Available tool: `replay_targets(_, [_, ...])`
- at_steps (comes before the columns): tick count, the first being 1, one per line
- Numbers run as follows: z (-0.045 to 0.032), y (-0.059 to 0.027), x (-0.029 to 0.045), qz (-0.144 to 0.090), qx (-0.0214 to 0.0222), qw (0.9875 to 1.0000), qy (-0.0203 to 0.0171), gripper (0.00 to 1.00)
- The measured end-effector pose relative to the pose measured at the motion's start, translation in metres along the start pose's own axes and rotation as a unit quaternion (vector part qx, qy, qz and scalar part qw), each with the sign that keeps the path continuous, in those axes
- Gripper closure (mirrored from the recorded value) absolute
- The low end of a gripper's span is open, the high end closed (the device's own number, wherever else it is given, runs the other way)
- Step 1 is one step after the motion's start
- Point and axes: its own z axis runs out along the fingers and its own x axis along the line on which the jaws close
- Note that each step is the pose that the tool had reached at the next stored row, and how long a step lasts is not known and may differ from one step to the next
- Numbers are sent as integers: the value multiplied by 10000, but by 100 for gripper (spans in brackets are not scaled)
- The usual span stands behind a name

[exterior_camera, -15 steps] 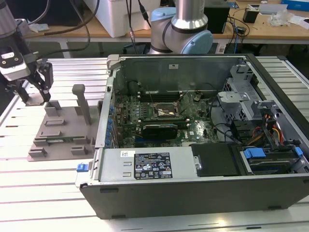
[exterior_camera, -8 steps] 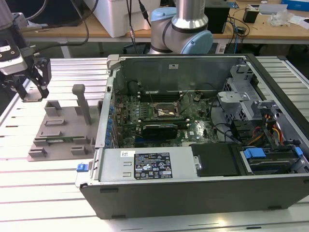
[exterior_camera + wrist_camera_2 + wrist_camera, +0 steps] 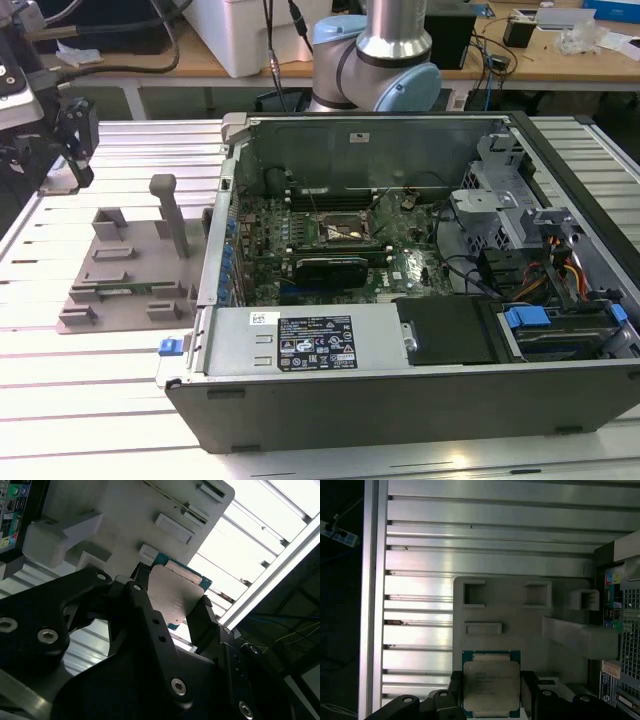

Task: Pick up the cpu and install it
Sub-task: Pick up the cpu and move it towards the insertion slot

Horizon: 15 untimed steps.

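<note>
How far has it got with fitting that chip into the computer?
Pickup looks done: the hand grips the cpu by two opposite edges, held clear of the grey tray. In hand: the cpu hangs above that tray, outside the open computer case. Left: installing, since the cpu isn't on the motherboard yet.

I see the cpu, square, silvery-grey lid, green rim, clamped at opposite edges in the gripper, 10 o'clock from the computer case.
</note>
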Motion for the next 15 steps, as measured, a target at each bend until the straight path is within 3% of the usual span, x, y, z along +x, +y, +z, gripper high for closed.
replay_targets(3, [-72,-1,-1,0,0,10000,0,46])
replay_targets(9, [-335,-3,-6,0,0,10000,1,46])
replay_targets(15, [-514,-4,-10,0,0,10000,0,46])
